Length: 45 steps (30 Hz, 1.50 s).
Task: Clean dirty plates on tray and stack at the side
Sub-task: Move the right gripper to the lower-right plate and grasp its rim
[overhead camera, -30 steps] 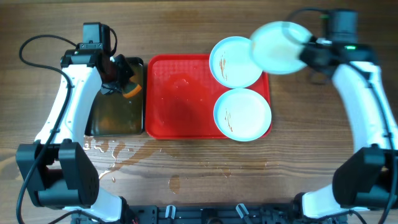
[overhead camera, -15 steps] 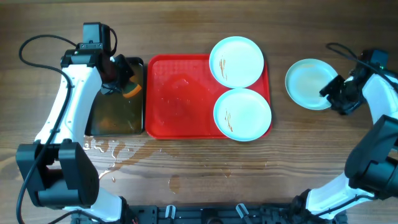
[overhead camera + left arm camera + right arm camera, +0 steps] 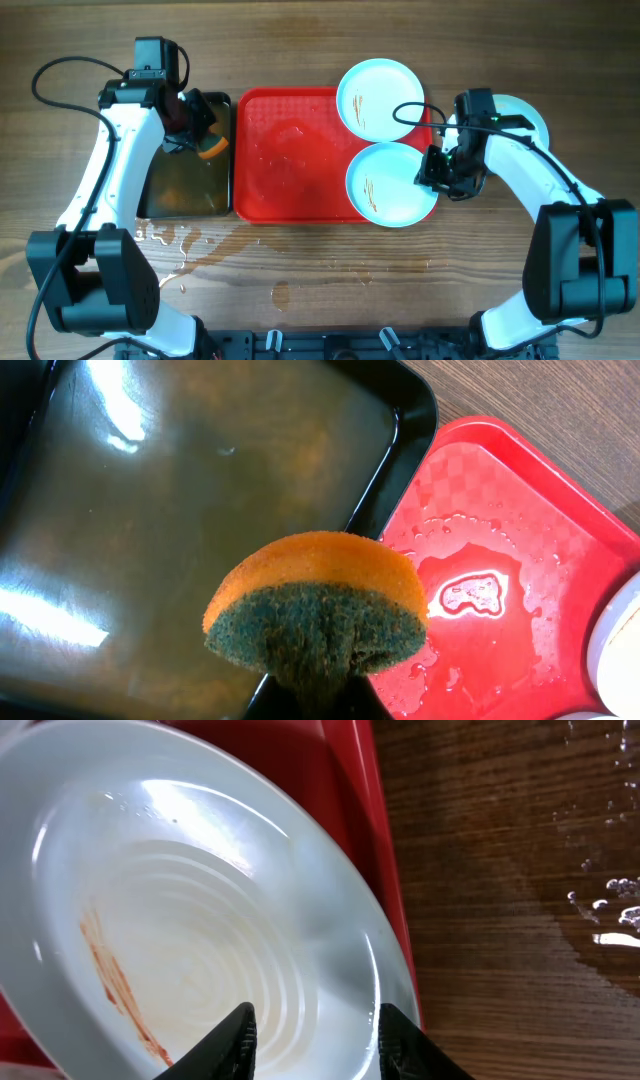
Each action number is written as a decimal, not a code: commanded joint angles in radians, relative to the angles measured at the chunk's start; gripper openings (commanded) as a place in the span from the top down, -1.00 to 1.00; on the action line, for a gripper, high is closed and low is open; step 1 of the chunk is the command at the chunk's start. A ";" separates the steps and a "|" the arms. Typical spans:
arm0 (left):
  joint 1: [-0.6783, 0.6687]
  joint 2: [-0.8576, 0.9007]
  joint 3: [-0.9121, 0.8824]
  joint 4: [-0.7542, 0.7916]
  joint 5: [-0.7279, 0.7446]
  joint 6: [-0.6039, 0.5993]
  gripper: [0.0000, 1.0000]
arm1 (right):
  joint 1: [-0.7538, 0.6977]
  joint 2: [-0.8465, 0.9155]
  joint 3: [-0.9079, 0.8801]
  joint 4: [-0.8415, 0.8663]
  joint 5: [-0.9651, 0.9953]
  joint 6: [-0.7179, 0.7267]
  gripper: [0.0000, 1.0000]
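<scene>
The red tray [image 3: 290, 150] holds two pale plates on its right half. The upper plate [image 3: 380, 98] and the lower plate [image 3: 385, 185] each carry a thin brown smear. A third plate [image 3: 528, 112] lies on the wood right of the tray, partly hidden under my right arm. My right gripper [image 3: 437, 172] hangs open over the lower plate's right rim. In the right wrist view the smeared plate [image 3: 190, 950] fills the frame, and the gripper [image 3: 318, 1045] has its rim running between the spread jaws. My left gripper [image 3: 320, 698] is shut on an orange-and-green sponge [image 3: 315, 605] above the black tray [image 3: 185, 185].
The black tray [image 3: 150, 510] of brownish water sits against the red tray's [image 3: 520, 540] left side. A puddle [image 3: 470, 590] lies on the red tray's wet floor. Water drops [image 3: 180, 245] spot the wood in front of both trays.
My right arm carried a plate to the table right of the tray and let it go. It then swung left to the lower plate's right rim. The left arm stayed still.
</scene>
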 commanded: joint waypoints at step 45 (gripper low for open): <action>-0.014 0.004 0.003 0.016 0.031 0.012 0.92 | 0.461 0.043 0.017 0.458 0.055 0.528 -0.07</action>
